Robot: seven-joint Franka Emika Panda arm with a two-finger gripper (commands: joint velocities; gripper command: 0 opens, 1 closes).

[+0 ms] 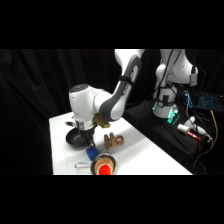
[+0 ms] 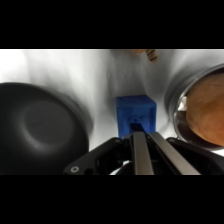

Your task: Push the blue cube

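In the side view, the white arm reaches down over the white tabletop (image 1: 140, 150) and its pincer (image 1: 88, 141) hangs just above the small bright blue plastic-looking cube (image 1: 92, 152), which sits near the front edge between the shallow black bowl (image 1: 75, 139) and the round metal cup (image 1: 103, 164) with red-orange contents. A brown wooden-looking piece (image 1: 114, 141) lies a little behind the cube. The bowl appears to hold nothing; the cup looks nearly full, so a careless shove toward it could tip or spill it. In the wrist view, the blue cube (image 2: 136, 116) stands on the tabletop directly ahead of the pincer (image 2: 141, 150), whose fingers look pressed together into one narrow bar, touching or nearly touching the cube's near face. The black bowl (image 2: 40, 125) lies to one side, the metal cup (image 2: 200, 112) to the other. The cube looks light, rigid and smooth-sided, likely to slide easily; contact low and centred on a flat face should keep it from twisting.
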